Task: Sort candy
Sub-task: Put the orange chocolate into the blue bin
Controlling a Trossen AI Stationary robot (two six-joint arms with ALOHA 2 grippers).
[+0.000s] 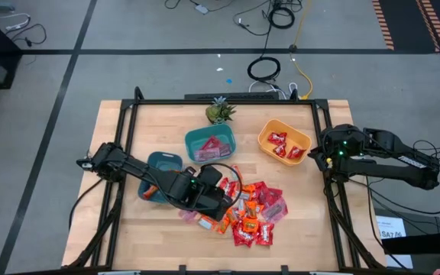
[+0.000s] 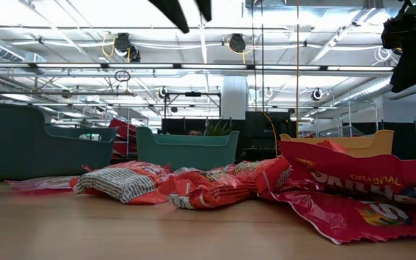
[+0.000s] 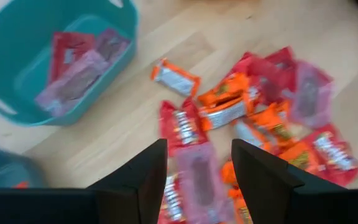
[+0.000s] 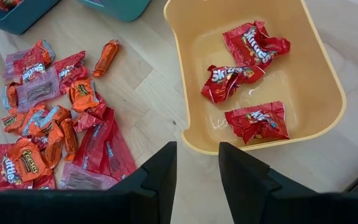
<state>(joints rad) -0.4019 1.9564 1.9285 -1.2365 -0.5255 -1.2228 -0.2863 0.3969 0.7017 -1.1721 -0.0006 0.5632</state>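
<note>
Candy [image 1: 252, 214]: loose heap near the table's front edge, some already in the teal bin [image 1: 210, 143] and the yellow bowl [image 1: 284, 142]. My left gripper [image 3: 197, 168] hangs parted and seemingly empty above a pink piece; my right gripper [image 4: 197, 163] hovers parted at the yellow bowl's rim. Risk: overlapping wrappers, a double pick; bare wood lies left of the heap.

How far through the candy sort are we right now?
Early on. Three red candies lie in the yellow bowl, and a few pink and red ones in the teal bowl. The left gripper hovers open and empty over the pile; the right gripper waits, empty, by the yellow bowl. Most candy remains on the table.
</note>
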